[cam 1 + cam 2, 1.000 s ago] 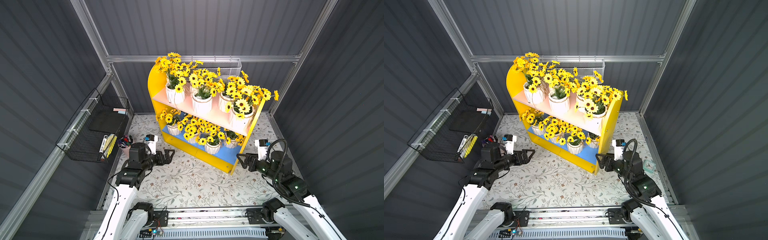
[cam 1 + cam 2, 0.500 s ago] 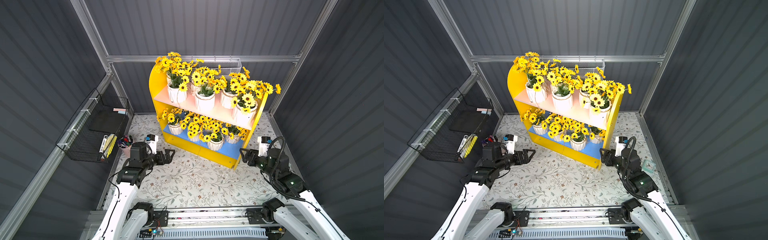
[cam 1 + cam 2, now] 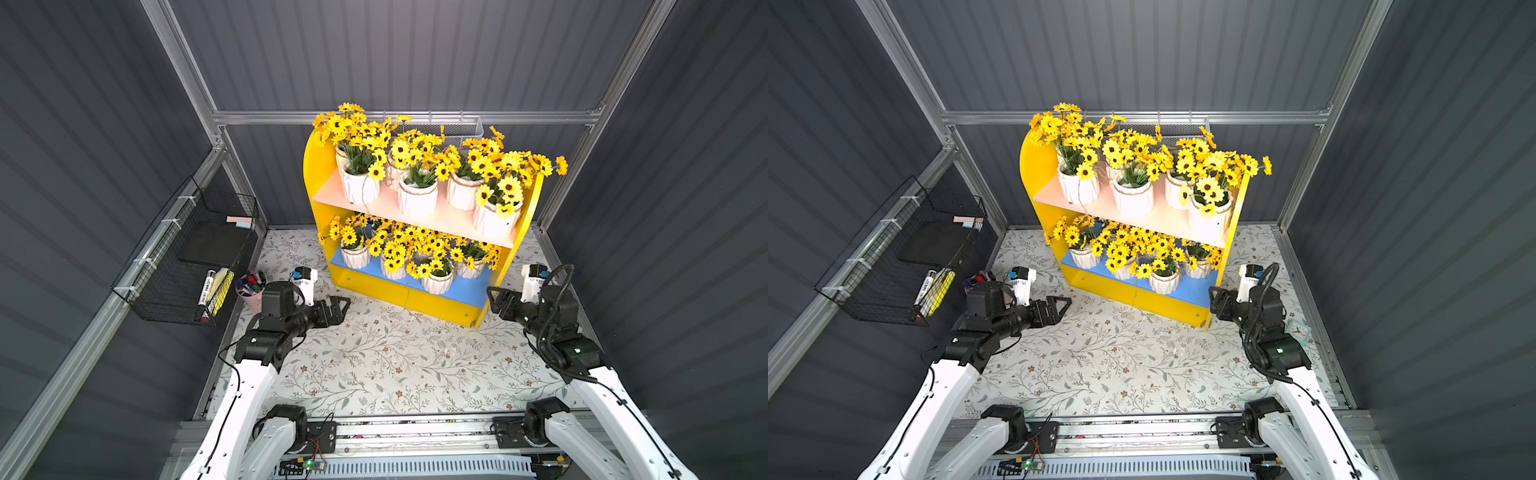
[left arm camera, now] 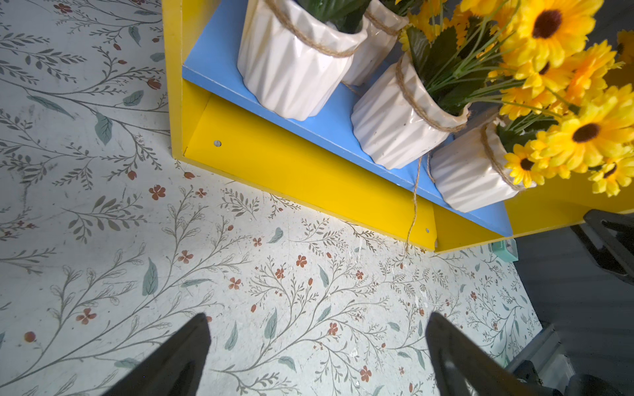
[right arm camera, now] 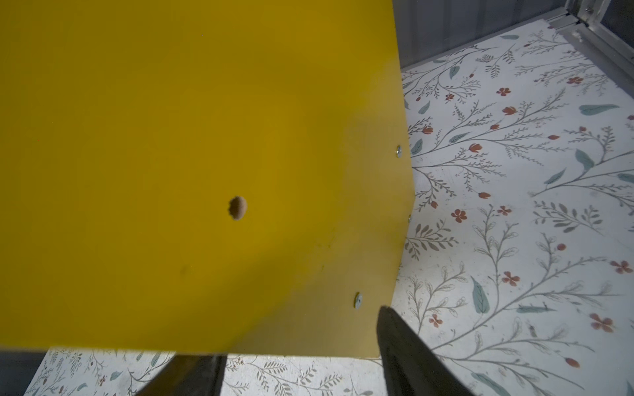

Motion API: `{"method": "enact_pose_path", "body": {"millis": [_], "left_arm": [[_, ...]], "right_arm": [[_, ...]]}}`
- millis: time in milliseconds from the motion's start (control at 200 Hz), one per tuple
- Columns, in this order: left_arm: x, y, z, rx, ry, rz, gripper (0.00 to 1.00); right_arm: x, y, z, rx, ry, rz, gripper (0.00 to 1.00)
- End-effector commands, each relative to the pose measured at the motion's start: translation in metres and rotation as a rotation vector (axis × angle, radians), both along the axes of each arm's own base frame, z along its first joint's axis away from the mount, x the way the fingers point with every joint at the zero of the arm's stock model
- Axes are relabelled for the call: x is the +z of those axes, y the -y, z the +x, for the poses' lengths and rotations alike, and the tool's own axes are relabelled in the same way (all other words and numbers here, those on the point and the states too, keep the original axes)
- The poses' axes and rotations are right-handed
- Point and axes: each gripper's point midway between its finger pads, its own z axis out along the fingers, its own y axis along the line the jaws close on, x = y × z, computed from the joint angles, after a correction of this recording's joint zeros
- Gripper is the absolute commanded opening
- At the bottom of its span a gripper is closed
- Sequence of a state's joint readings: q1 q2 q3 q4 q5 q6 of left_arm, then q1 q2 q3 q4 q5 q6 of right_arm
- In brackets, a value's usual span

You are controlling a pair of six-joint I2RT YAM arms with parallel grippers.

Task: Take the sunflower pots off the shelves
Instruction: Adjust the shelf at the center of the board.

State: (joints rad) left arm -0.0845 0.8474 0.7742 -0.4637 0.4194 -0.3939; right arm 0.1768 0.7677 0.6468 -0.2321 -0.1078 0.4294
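In both top views the shelves (image 3: 415, 301) stand at the back of the flowered worktop (image 3: 395, 365), turned a little so that the open front faces my left arm. Every one of the sunflower pots (image 3: 417, 201) I can see sits on them, some on the pink board (image 3: 453, 220) and the rest on the blue board (image 3: 469, 291). None stands on the worktop, so I judge the clearing not yet begun. The left gripper (image 3: 338, 309) hangs low before the shelves' near corner on its own side, close to it but apart. The right gripper (image 3: 496, 299) sits just beside the front edge of the shelves' right end, outside the unit.

From the left wrist, the gripper is spread wide and empty, which suits the broad ribbed pots. It looks along the blue board, so I reckon the nearest front pot (image 4: 295, 68) is the sensible first pick, since the front row blocks those behind. A loose twine (image 4: 415, 195) dangles from one pot over the board's edge and could snag.

From the right wrist, the yellow side panel (image 5: 171, 137) fills most of the picture. The fingers (image 5: 411, 360) stand apart, holding nothing; whether one touches the panel I cannot tell. The panel stands between this gripper and the pots, so I judge it must come round to the front.
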Motion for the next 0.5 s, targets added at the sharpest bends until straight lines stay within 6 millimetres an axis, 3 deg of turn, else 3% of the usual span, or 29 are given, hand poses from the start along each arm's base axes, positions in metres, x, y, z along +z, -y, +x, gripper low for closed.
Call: {"method": "enact_pose_path", "body": {"millis": [0,495], "left_arm": [[0.018,0.004,0.004,-0.023,0.048,0.003,0.99],[0.02,0.004,0.008,-0.03,0.048,0.012,0.99]], "right_arm": [[-0.006,0.034,0.014,-0.15,-0.016,-0.041,0.69],[0.002,0.049,0.058,-0.155,-0.014,-0.053,0.61]]}}
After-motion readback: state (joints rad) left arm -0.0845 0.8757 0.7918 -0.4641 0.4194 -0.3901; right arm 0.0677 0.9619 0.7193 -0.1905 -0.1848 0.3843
